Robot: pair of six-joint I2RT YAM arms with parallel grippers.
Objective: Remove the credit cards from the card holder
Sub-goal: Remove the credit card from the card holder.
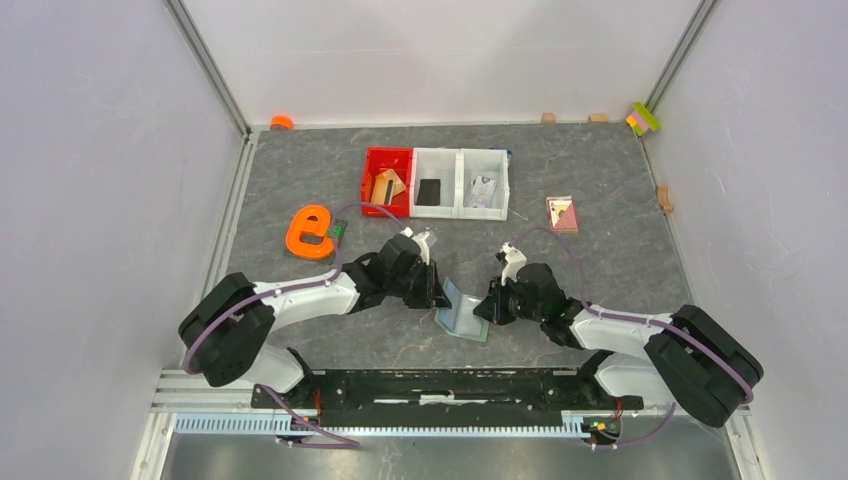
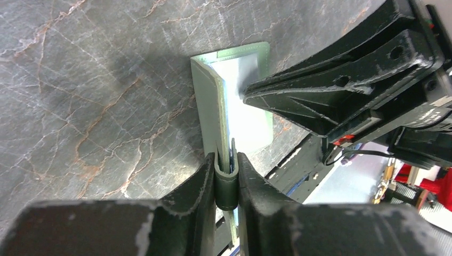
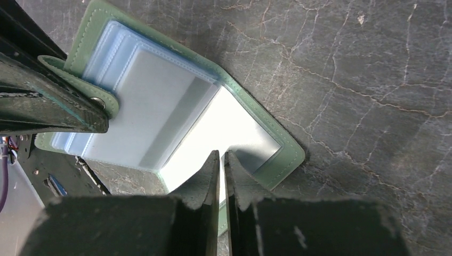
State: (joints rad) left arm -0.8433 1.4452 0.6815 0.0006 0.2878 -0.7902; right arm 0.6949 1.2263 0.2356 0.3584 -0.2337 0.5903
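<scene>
The sage-green card holder (image 1: 463,314) lies open on the table between my two grippers. My left gripper (image 2: 226,178) is shut on its small green tab and holds one flap (image 2: 208,106) upright on edge. Pale pockets (image 3: 160,101) line the inside, and a pale, glaring card face (image 3: 224,125) shows in the lower pocket. My right gripper (image 3: 221,157) hovers over that lower half with its jaws shut to a thin slit; whether the tips pinch a card I cannot tell. A tan card (image 1: 388,186) lies in the red bin (image 1: 372,160).
Two white bins (image 1: 458,165) stand beside the red one at the back, holding a dark card (image 1: 430,192) and a pale item (image 1: 484,190). A pink square item (image 1: 562,213) lies to their right. An orange e-shaped object (image 1: 310,232) sits at the left.
</scene>
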